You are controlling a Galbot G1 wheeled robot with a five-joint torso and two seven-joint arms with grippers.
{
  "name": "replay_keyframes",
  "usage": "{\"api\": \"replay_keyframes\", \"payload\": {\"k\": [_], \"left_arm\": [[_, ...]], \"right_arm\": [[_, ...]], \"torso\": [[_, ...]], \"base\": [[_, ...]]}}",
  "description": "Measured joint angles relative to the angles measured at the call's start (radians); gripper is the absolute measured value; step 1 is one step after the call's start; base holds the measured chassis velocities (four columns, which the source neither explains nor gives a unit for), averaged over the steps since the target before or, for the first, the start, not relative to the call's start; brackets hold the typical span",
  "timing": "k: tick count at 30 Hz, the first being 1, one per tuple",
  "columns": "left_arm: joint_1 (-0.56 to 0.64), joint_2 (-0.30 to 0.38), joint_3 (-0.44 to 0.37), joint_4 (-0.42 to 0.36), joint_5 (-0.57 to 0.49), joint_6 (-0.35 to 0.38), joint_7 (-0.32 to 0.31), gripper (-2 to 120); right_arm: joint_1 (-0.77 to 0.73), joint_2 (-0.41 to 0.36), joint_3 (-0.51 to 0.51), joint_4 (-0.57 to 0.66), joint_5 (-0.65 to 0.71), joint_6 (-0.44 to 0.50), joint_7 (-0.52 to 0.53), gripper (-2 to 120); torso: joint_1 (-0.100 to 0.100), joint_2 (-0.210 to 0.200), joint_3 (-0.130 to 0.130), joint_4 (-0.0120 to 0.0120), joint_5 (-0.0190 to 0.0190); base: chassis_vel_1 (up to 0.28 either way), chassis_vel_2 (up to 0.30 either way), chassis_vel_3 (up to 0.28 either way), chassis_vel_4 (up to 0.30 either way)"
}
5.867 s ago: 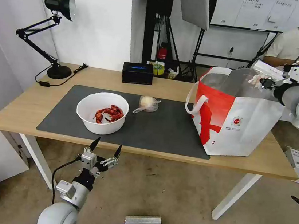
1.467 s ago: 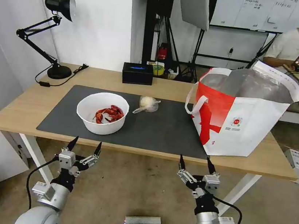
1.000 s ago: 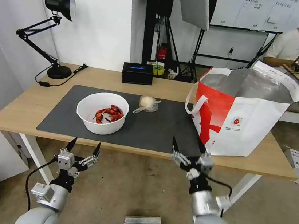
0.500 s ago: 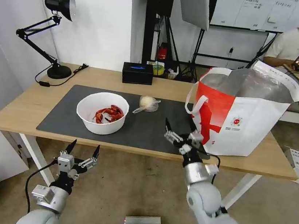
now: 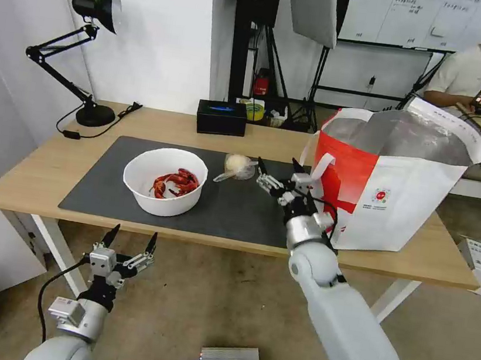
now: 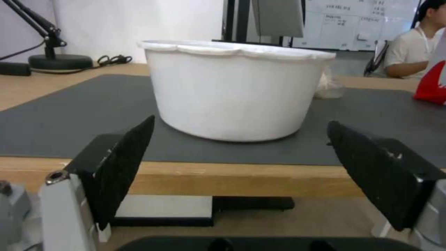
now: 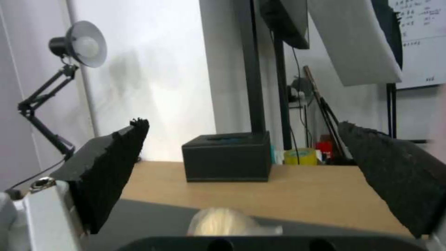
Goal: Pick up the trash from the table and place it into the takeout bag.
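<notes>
White wall [image 5: 166, 23], black desk lamp [image 5: 83, 53]

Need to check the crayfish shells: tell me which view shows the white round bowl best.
Head view: it looks down into the white round bowl, showing the red shells. Left wrist view shows its outer wall, contents hidden.

Both arms were glossy white with silver wrists; each tool [image 5: 130, 238] [image 5: 280, 171] had black tapered fingers, and thin black cables.
</notes>
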Motion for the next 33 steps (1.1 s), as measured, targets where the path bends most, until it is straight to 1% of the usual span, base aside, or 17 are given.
{"api": "replay_keyframes", "payload": {"k": [1, 2, 4, 5, 6, 7, 10, 12, 14, 16, 17, 19, 24, 28, 29, 31, 33], "left_arm": [[-0.002, -0.001, -0.004, 0.002, -0.002, -0.001, 0.0, 100], [-0.002, -0.001, -0.004, 0.002, -0.002, -0.001, 0.0, 100], [-0.001, -0.002, -0.013, 0.005, -0.005, -0.004, 0.0, 100], [-0.001, -0.002, -0.013, 0.005, -0.005, -0.004, 0.0, 100], [0.002, 0.0, -0.02, 0.005, -0.011, -0.005, 0.0, 100], [0.002, 0.002, -0.024, 0.005, -0.013, -0.006, 0.0, 100], [0.003, 0.003, -0.028, 0.005, -0.015, -0.007, 0.0, 100], [0.005, 0.003, -0.031, 0.008, -0.016, -0.012, 0.001, 100], [0.006, 0.003, -0.031, 0.01, -0.016, -0.015, 0.002, 100], [0.006, 0.001, -0.031, 0.013, -0.015, -0.02, 0.002, 100], [0.006, 0.001, -0.031, 0.013, -0.015, -0.02, 0.002, 100], [0.006, -0.002, -0.028, 0.013, -0.013, -0.022, 0.002, 100], [0.006, -0.004, -0.024, 0.013, -0.009, -0.022, 0.003, 100], [0.008, -0.006, -0.02, 0.012, -0.003, -0.022, 0.003, 100], [0.008, -0.006, -0.02, 0.012, -0.003, -0.022, 0.003, 100], [0.007, -0.006, -0.019, 0.012, -0.002, -0.022, 0.004, 100], [0.007, -0.006, -0.02, 0.012, -0.001, -0.022, 0.004, 100]], "right_arm": [[0.05, 0.011, -0.015, -0.044, 0.007, -0.009, 0.001, 100], [0.05, 0.011, -0.015, -0.044, 0.007, -0.009, 0.001, 100], [0.156, 0.045, -0.043, -0.147, 0.02, -0.02, 0.003, 100], [0.156, 0.045, -0.043, -0.147, 0.02, -0.02, 0.003, 100], [0.213, 0.073, -0.054, -0.218, 0.021, -0.026, 0.004, 100], [0.245, 0.092, -0.061, -0.259, 0.021, -0.032, 0.006, 100], [0.273, 0.107, -0.069, -0.292, 0.021, -0.04, 0.011, 100], [0.33, 0.123, -0.099, -0.352, 0.034, -0.063, 0.03, 100], [0.345, 0.125, -0.112, -0.368, 0.043, -0.069, 0.037, 100], [0.388, 0.131, -0.154, -0.42, 0.066, -0.086, 0.061, 100], [0.388, 0.131, -0.154, -0.42, 0.066, -0.086, 0.061, 100], [0.423, 0.139, -0.185, -0.471, 0.077, -0.099, 0.07, 100], [0.467, 0.15, -0.219, -0.518, 0.11, -0.131, 0.082, 100], [0.517, 0.165, -0.264, -0.555, 0.186, -0.205, 0.111, 100], [0.517, 0.165, -0.264, -0.555, 0.186, -0.205, 0.111, 100], [0.535, 0.173, -0.285, -0.569, 0.213, -0.262, 0.127, 100], [0.539, 0.178, -0.291, -0.578, 0.218, -0.279, 0.131, 100]], "torso": [[0.0, 0.0, 0.0, 0.0001, -0.0001], [0.0, 0.0, 0.0, 0.0001, -0.0001], [0.0, 0.0, 0.0, 0.0001, -0.0001], [0.0, 0.0, 0.0, 0.0001, -0.0001], [0.0, 0.0, 0.0, 0.0002, 0.0], [0.0, 0.0, 0.0, 0.0002, -0.0001], [0.0, 0.0, 0.0, 0.0003, -0.0001], [0.0, 0.0, 0.0, 0.0001, -0.0001], [0.0, 0.0, 0.0, 0.0001, -0.0001], [0.0, 0.0, 0.0, 0.0001, 0.0], [0.0, 0.0, 0.0, 0.0001, 0.0], [0.0, 0.0, 0.0, 0.0002, 0.0], [0.0, 0.0, 0.0, 0.0001, 0.0], [0.0, 0.0, 0.0, 0.0001, -0.0001], [0.0, 0.0, 0.0, 0.0001, -0.0001], [0.0, 0.0, 0.0, 0.0001, -0.0001], [0.0, 0.0, 0.0, 0.0001, -0.0001]], "base": [[0.0, 0.0, 0.0, 0.0], [0.0, 0.0, 0.0, 0.0], [0.0, 0.0, 0.0, 0.0], [0.0, 0.0, 0.0, 0.0], [0.0, 0.0, 0.0, 0.0], [0.0, 0.0, 0.0, 0.0], [0.0, 0.0, 0.0, 0.0], [0.0, 0.0, 0.0, 0.0], [0.0, 0.0, 0.0, 0.0], [0.0, 0.0, 0.0, 0.0], [0.0, 0.0, 0.0, 0.0], [0.0, 0.0, 0.0, 0.0], [0.0, 0.0, 0.0, 0.0], [0.0, 0.0, 0.0, 0.0], [0.0, 0.0, 0.0, 0.0], [0.0, 0.0, 0.0, 0.0], [0.0, 0.0, 0.0, 0.0]]}}
